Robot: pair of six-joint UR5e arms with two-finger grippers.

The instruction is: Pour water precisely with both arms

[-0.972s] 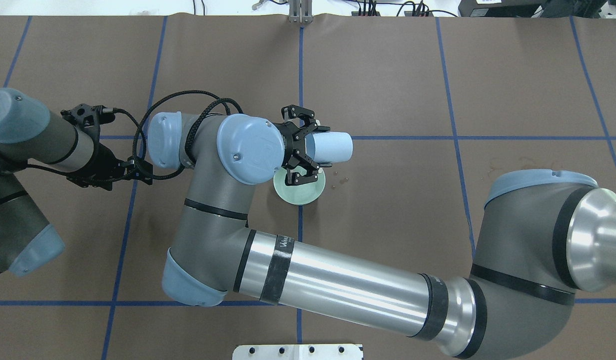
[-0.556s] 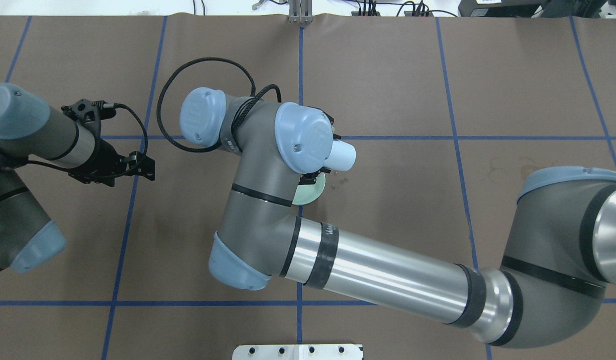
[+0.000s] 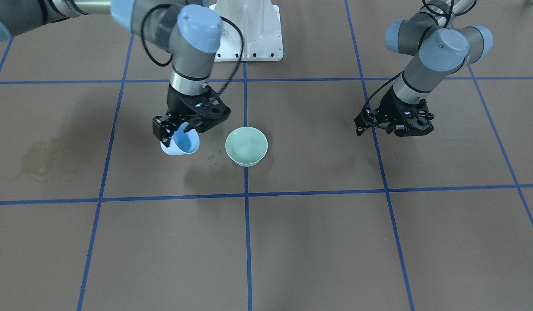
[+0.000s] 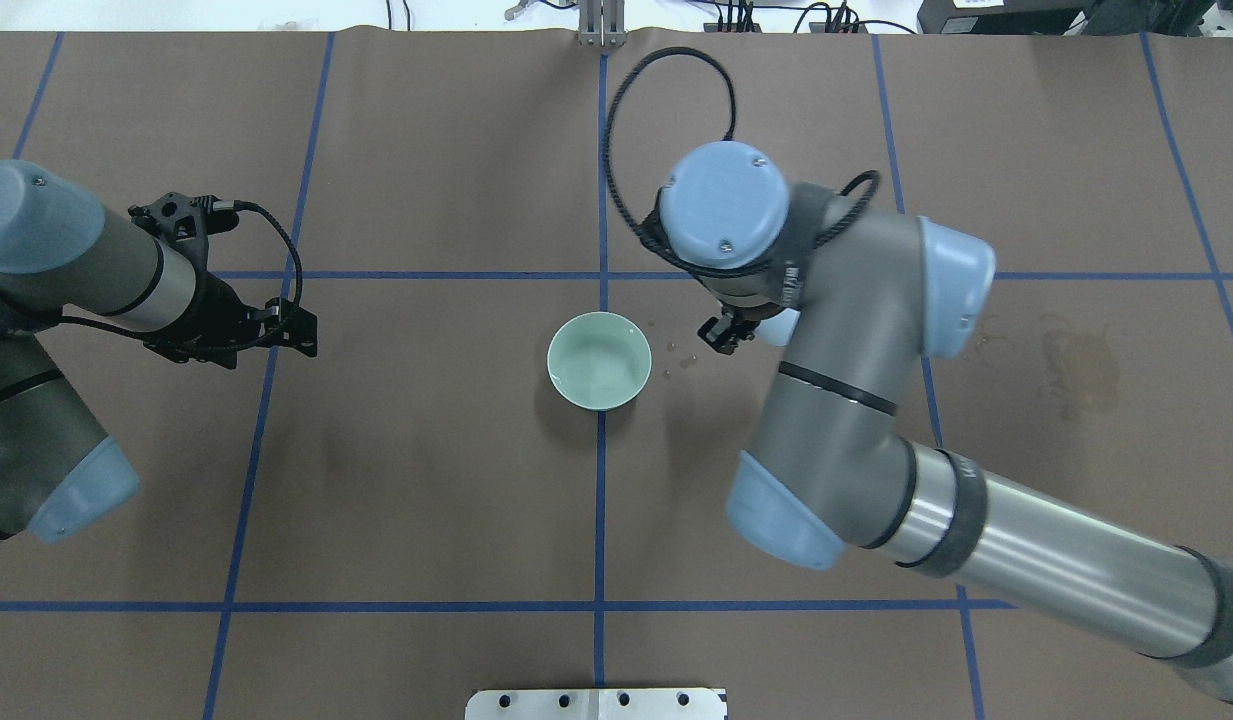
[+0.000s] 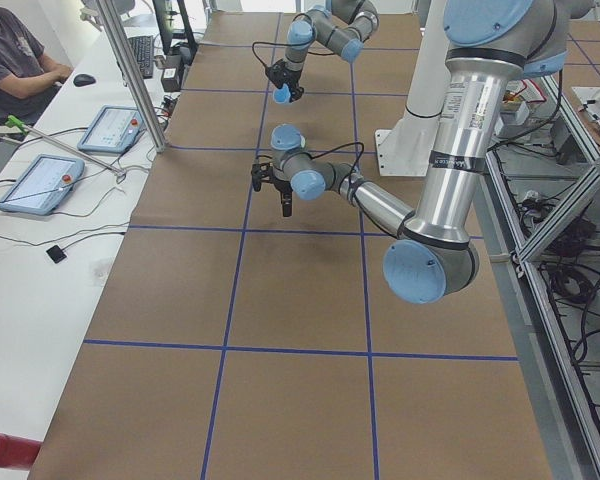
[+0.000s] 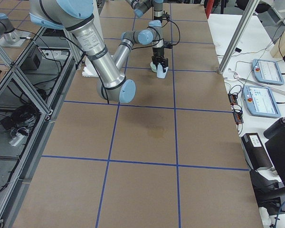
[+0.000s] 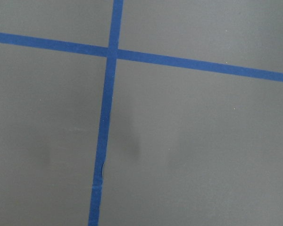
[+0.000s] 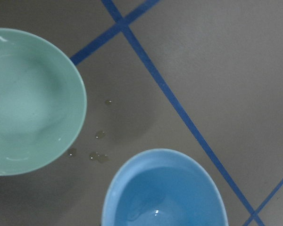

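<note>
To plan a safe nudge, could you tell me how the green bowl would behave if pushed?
The bowl looks glazed and rigid, so probably slick and breakable. Being low and wide, it should slide rather than tip. Droplets beside it may help it skid.

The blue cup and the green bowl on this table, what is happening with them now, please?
The right gripper holds a light blue plastic cup mouth up beside a pale green round bowl, not touching it. Glints suggest a little water in the cup and in the bowl. A few drops lie on the brown table between them. The left gripper hangs far aside over bare table, holding nothing visible.
</note>
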